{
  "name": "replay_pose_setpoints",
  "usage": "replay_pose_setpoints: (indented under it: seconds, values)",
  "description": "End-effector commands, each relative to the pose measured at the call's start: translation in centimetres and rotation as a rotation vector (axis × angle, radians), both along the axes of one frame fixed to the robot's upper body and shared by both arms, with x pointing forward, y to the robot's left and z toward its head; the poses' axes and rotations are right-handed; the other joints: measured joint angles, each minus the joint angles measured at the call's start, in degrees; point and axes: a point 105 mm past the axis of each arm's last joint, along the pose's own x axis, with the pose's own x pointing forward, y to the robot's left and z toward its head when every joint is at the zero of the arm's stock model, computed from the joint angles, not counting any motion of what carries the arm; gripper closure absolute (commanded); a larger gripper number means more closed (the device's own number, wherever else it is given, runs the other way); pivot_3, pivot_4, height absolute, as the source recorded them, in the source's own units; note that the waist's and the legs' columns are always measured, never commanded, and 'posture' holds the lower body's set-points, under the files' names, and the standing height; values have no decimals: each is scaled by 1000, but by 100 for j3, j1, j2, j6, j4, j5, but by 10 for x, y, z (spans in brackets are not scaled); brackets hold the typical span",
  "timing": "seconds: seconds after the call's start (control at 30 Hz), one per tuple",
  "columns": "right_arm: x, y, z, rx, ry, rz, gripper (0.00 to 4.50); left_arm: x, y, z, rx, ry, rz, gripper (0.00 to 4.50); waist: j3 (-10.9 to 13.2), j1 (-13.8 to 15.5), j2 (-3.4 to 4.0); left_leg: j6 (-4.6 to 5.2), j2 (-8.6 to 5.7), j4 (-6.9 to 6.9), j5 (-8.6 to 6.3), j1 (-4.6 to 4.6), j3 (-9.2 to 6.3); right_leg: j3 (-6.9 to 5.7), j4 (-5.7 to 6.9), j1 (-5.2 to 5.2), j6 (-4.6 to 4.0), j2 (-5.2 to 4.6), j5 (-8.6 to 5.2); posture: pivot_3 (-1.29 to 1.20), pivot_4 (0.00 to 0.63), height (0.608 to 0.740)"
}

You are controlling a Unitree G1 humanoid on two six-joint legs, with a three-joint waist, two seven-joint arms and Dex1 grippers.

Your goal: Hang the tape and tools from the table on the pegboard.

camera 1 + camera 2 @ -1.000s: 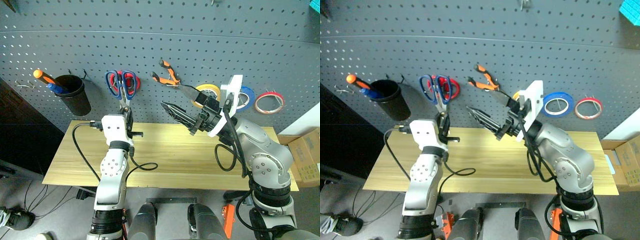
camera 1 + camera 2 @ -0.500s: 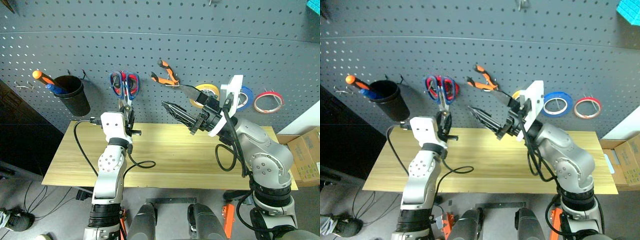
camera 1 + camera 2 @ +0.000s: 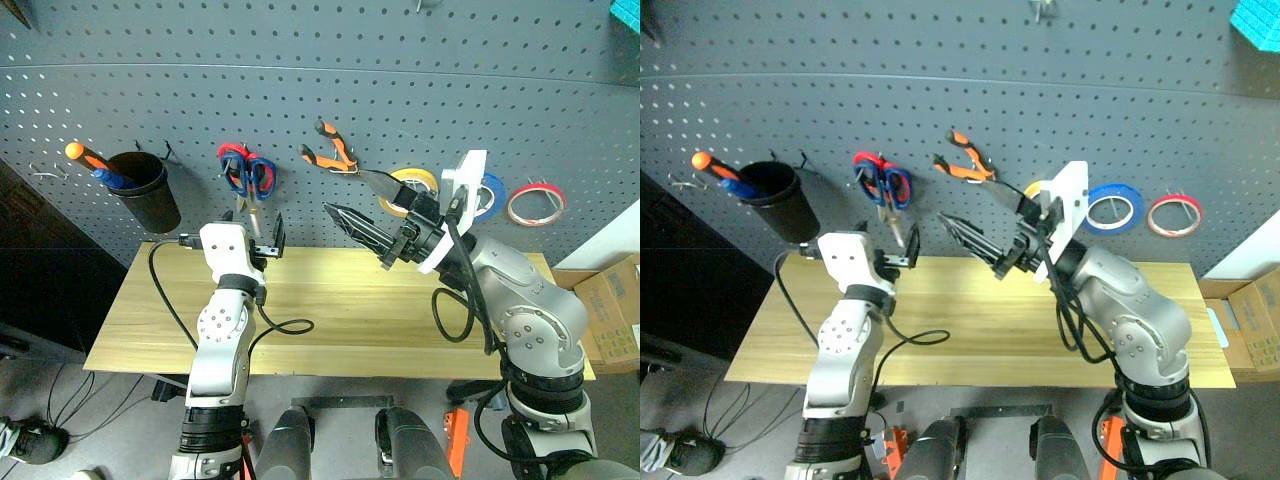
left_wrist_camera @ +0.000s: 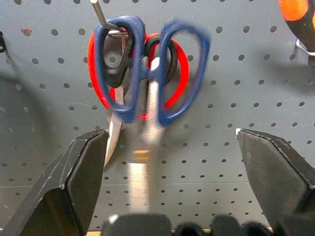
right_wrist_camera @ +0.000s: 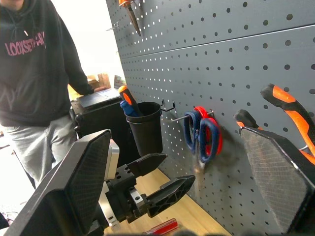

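**Scissors on the hook, jaws apart**

On the pegboard [image 3: 420, 60], scissors [image 4: 142, 88] hang blurred from a hook just above the left gripper [image 3: 268, 243], its fingers wide. The right gripper [image 3: 357, 205], also spread, holds nothing. Swinging blades could slip off if nudged.

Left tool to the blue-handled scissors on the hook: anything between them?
Nothing visible. The left tool is open right below the blue-handled scissors, whose blades hang down between its fingers. A red-handled pair hangs behind them.
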Motion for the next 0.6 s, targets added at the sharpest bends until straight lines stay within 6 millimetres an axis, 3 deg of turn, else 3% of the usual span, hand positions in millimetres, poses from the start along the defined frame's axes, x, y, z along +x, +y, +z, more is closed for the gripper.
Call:
replay_pose_setpoints:
  seconds: [0.03, 0.3, 0.43, 0.6]
  values:
    - [-7, -2, 9, 22, -47, 10, 0, -4, -7, 14, -18, -51, -30, 53, 0, 0, 0, 0, 0, 0, 0, 0, 0, 0, 0, 0, 0, 0, 0, 119, 166, 740]
    - [-10, -3, 5, 12, -41, 11, 0, -10, -12, 5, -18, 3, -57, 53, 0, -2, 0, 0, 0, -1, 0, 1, 1, 1, 0, 1, 0, 0, 0, 117, 172, 740]
    - [-16, -3, -9, -55, -38, 27, 0, -19, -12, -5, -13, 61, -69, 53, 0, -5, 0, 0, 0, -1, 0, 1, 2, 3, -2, 1, 0, -1, 0, 119, 180, 740]
    - [-20, 2, -28, -141, -30, 37, 0, -25, 3, -18, 25, 148, -16, 53, 0, -13, 0, 2, 3, -2, 1, 3, 0, 0, -1, 2, 1, 2, -2, 131, 190, 740]
